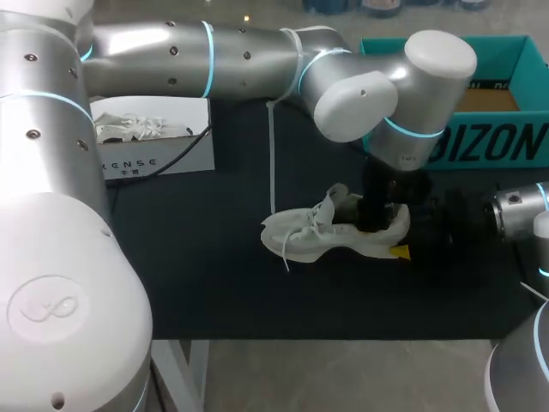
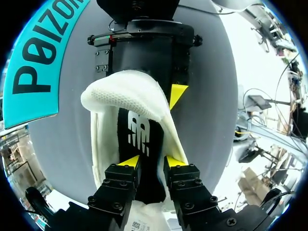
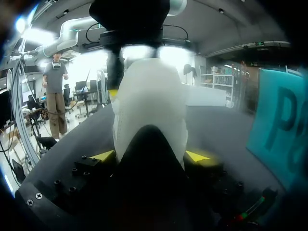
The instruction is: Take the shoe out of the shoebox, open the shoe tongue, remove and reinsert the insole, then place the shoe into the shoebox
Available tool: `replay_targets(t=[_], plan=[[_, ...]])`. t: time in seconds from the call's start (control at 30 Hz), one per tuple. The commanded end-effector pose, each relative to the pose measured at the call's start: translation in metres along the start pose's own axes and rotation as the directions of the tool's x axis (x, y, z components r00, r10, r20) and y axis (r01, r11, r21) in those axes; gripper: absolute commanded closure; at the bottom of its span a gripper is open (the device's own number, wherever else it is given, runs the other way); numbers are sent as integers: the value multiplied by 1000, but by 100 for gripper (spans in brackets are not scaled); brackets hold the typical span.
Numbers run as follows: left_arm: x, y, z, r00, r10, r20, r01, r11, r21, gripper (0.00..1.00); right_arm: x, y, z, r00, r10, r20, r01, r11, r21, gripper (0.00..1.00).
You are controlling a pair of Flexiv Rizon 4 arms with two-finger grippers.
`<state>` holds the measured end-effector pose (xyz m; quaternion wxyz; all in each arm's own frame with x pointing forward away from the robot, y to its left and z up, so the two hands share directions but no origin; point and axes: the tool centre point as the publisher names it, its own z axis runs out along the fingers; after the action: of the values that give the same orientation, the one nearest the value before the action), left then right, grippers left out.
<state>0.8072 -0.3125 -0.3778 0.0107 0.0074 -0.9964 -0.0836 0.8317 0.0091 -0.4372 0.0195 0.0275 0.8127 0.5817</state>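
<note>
White shoe on black table just before teal shoebox; right gripper clamped across its heel, left gripper fingers nearly together, pinching the black insole inside the shoe.

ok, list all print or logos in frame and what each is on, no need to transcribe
Teal cardboard shoebox: large black brand lettering on its side wall, legible.
White cardboard box: small dark lettering on its front, partly cut off.
Black insole in the white shoe: white logo mark, no words.
Small tag on the shoe by the left gripper: too small to read.
</note>
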Motion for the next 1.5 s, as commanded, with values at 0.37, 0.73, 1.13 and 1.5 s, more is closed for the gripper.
replay_targets(t=[0.37, 0.73, 1.13, 1.5], plan=[[2, -6, 31, 995, -13, 100, 15, 1000, -19, 64, 0, -6, 5, 1000, 2, 1, -2, 1000, 2, 100], [-6, -7, 51, 970, -76, 230, 68, 997, 42, 97, 0, -6, 5, 1000, 2, 1, -2, 1000, 2, 100], [-14, 5, 27, 937, -131, 325, 125, 991, 37, 100, 0, -6, 5, 1000, 2, 1, -2, 1000, 2, 100], [-6, 12, 1, 914, -164, 372, 149, 986, 69, 100, 0, -6, 5, 1000, 2, 1, -2, 1000, 2, 100]])
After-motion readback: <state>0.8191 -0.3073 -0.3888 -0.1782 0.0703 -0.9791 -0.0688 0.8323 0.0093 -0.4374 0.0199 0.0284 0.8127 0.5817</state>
